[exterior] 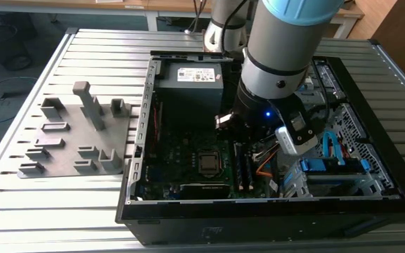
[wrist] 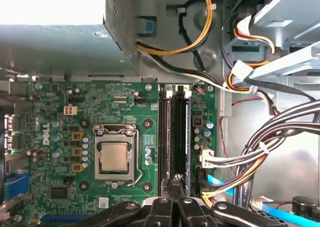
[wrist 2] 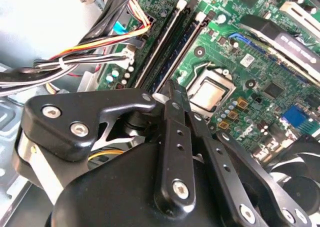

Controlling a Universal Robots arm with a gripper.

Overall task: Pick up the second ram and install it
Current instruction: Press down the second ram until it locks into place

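The arm reaches down into the open case [exterior: 259, 224], which lies on the slatted table [exterior: 40, 216]. A grey fixture plate [exterior: 76, 145] lies on the table just beside the case, toward the exterior view's left.

The claw [wrist: 175, 179] is narrow: in both wrist views its fingers [wrist 2: 176, 118] meet at the tips with nothing between them. The tips hang right over one end of the second ram [wrist: 180, 132], but I cannot tell whether they touch it.

The second ram stands edge-on in its slot on the motherboard [wrist: 60, 187]. It runs alongside another stick [wrist: 165, 132] in the next slot, which lies between it and the processor socket [wrist: 115, 157]. In the second wrist view the second ram looks dark blue. A bundle of cables [wrist: 265, 147] crosses the case on the second ram's other side.
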